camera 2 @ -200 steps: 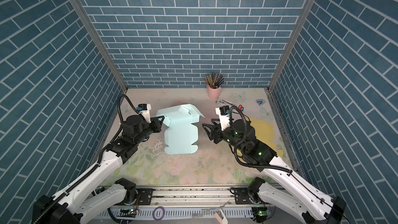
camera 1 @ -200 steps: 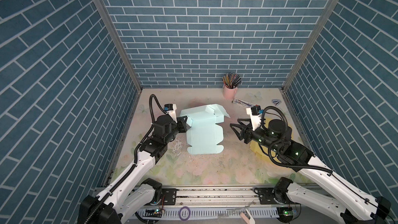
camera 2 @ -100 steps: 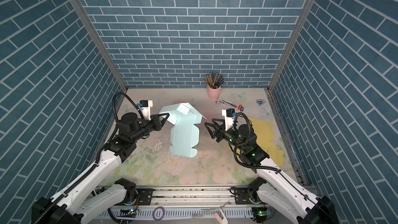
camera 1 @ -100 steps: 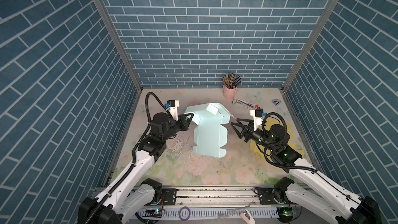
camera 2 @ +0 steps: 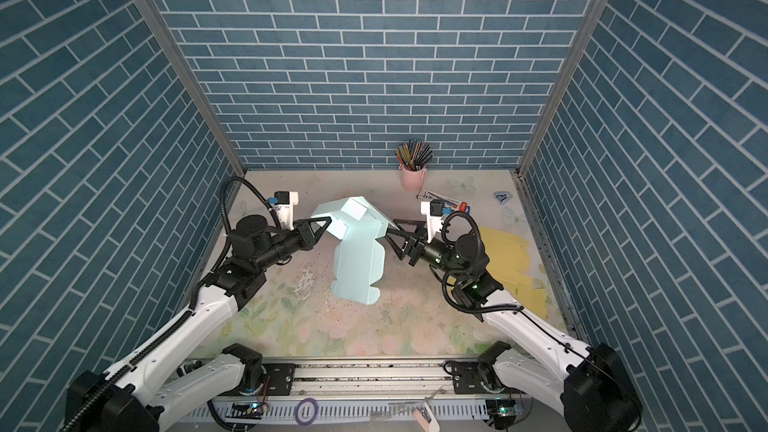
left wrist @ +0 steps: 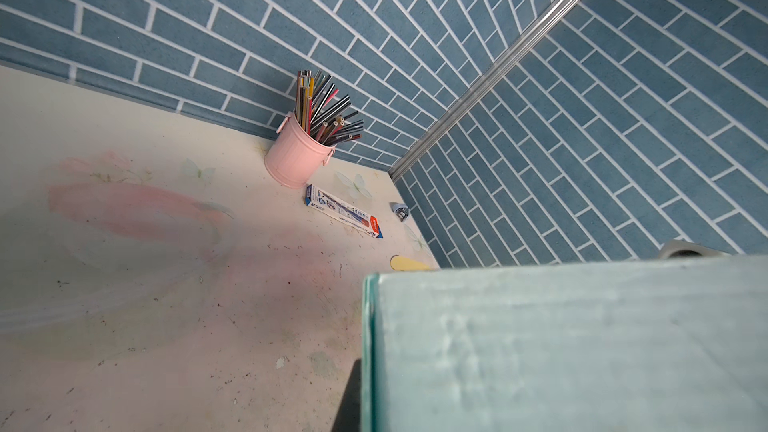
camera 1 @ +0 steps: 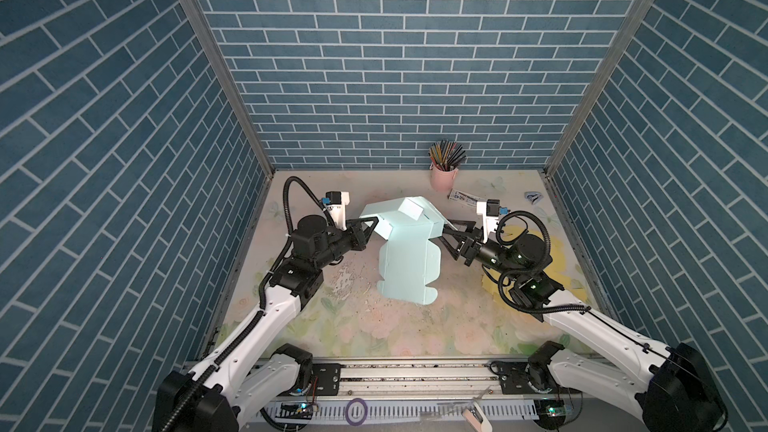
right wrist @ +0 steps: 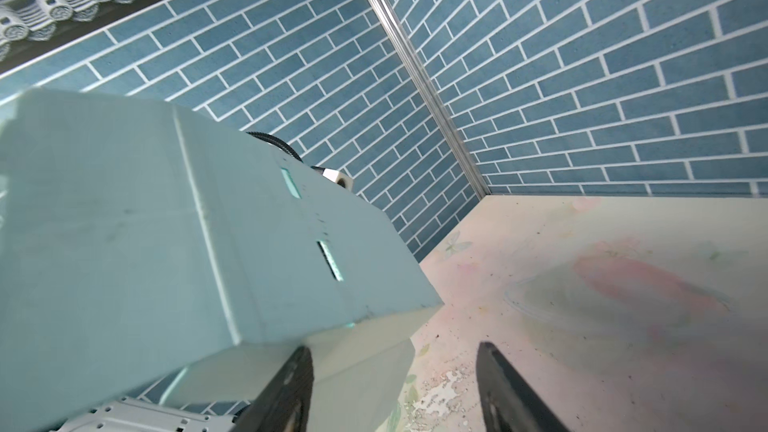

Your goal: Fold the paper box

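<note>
Your paper box (camera 1: 409, 261) is held up over the middle of the table (camera 1: 395, 338). It is one piece of pale blue card, with its near end hanging above the table and its far end raised and bent over.

Your left claw (camera 1: 375, 222) is pinched tight on the raised flap at the box's left edge. In the left wrist view the box (left wrist: 561, 347) fills one corner and hides nearly all of that claw's fingers.

Your right claw (camera 1: 441, 229) gapes wide at the box's right edge. The right wrist view shows its two fingers (right wrist: 291, 384) apart, one against a lower flap and the other over bare table. You cannot tell whether that finger presses the card.

- **By the back wall:** one pink cup (camera 1: 444, 176) holds pencils too crowded to count, with one flat carton (camera 1: 463, 197) just beside it.
- **Near the right wall:** one blue thing (camera 1: 533, 197) is too small to name.
- **Under the right arm:** one yellow sheet (camera 2: 513, 255) lies partly hidden.
</note>
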`<state>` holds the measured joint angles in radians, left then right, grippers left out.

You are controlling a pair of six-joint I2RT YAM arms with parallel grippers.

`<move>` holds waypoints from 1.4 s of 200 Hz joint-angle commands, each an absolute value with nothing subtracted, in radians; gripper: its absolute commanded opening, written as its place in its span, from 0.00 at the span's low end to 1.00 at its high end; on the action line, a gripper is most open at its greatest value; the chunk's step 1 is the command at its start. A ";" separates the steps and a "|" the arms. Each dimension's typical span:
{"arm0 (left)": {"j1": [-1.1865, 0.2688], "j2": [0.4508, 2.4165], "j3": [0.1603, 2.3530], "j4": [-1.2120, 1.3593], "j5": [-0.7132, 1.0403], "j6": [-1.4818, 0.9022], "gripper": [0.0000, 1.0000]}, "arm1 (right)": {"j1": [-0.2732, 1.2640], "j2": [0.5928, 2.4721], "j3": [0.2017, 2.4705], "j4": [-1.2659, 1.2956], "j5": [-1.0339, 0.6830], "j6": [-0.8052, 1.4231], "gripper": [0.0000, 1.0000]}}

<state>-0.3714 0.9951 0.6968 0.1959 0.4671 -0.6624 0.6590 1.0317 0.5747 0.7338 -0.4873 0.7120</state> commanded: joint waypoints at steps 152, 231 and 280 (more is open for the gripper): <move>-0.365 0.978 0.701 0.187 0.456 -0.632 0.00 | 0.697 1.159 0.706 0.524 -0.380 0.690 0.59; -0.364 0.925 0.693 0.040 0.353 -0.550 0.00 | 0.698 0.993 0.758 0.276 -0.438 0.522 0.58; -0.336 0.914 0.778 -0.106 0.418 -0.452 0.00 | 0.689 0.791 0.792 0.024 -0.469 0.367 0.61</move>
<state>-0.3573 0.9398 0.7086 -0.0254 0.3748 -0.5217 0.6937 0.8684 0.7368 0.1925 -0.4362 0.4946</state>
